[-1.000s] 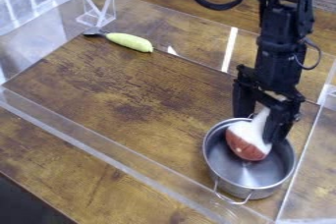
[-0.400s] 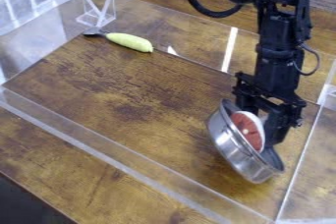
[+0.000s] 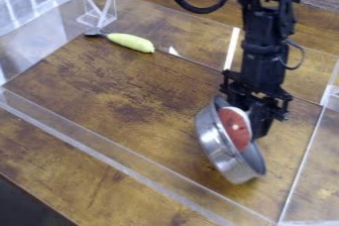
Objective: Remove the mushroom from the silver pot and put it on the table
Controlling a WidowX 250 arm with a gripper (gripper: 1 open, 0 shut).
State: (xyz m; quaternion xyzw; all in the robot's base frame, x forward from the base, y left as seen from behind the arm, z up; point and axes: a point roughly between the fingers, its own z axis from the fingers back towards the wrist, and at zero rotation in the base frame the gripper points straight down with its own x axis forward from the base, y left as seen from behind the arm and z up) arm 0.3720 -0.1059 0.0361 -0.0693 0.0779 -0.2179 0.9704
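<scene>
The mushroom (image 3: 236,126) sits inside the silver pot (image 3: 220,149), its reddish cap facing into it — and the pot itself is tipped well up on its side, rim toward the camera, rather than flat on the table (image 3: 119,96). The gripper (image 3: 247,121) reaches down into the pot around the mushroom; its jaws look narrowed, but whether they pinch the mushroom alone or the pot wall too I cannot tell.

To do this step well, the grip should be on the mushroom only, clear of the metal rim, and the lift should go straight out of the mouth so the pot settles back instead of dragging along. A tilted pot suggests something is catching — worth easing off before pulling.

The pot holds nothing else that shows. A utensil with a yellow-green handle lies well apart, near the far clear wall (image 3: 79,136).
</scene>
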